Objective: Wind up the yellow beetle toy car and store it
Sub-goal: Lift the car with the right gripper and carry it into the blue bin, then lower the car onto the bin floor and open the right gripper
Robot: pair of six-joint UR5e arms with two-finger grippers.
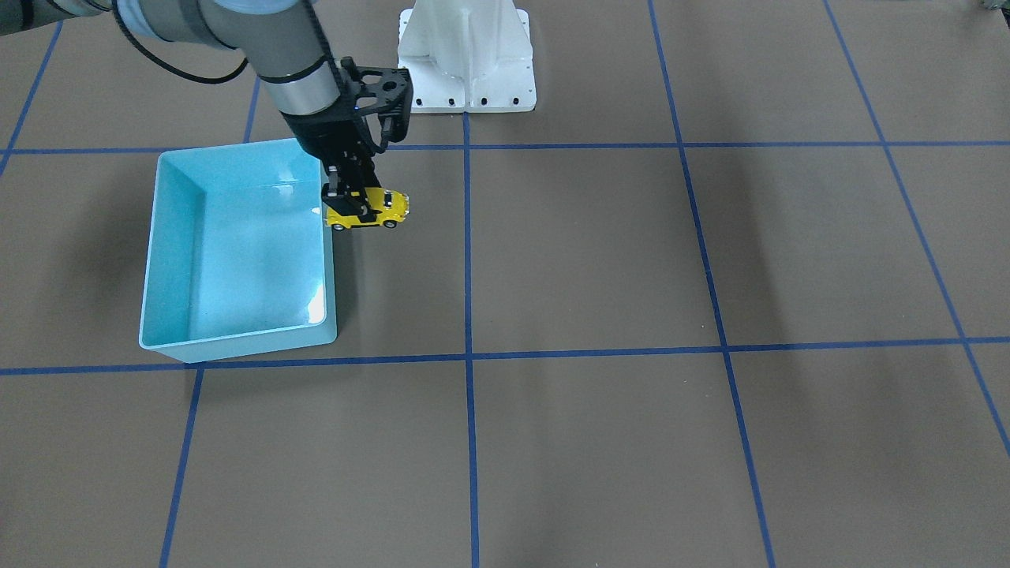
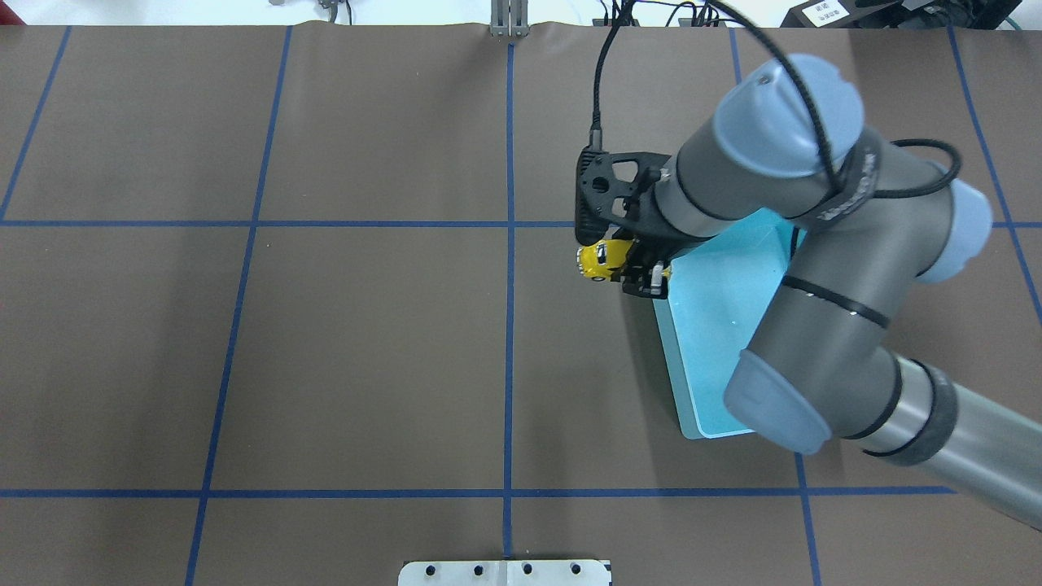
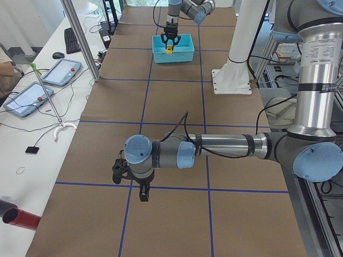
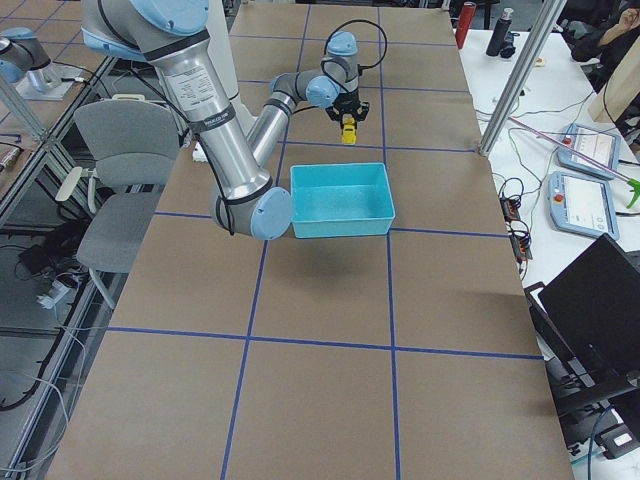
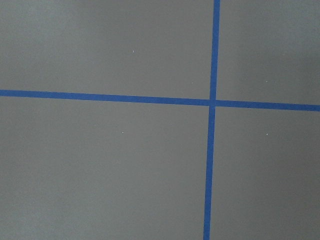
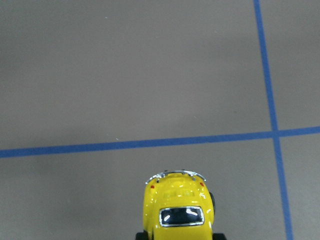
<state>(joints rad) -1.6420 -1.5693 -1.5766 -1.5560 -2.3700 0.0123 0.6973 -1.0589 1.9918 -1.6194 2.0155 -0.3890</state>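
Nearest along the exterior left view, the left gripper (image 3: 142, 194) hangs above the brown paper-covered table with blue tape lines (image 3: 171, 101) — whether its jaws are apart I cannot tell. Farther off, the right gripper (image 1: 355, 205) pinches the tiny yellow beetle toy car (image 1: 382, 210), lifted off the table just beside the light blue rectangular plastic bin (image 1: 237, 344) — outside its wall.

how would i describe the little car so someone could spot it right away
Find the light blue bin on the brown gridded table. Just outside its rim, the right gripper is shut on the yellow beetle toy car. It is the only bright yellow thing on the table, tiny and rounded with dark windows.
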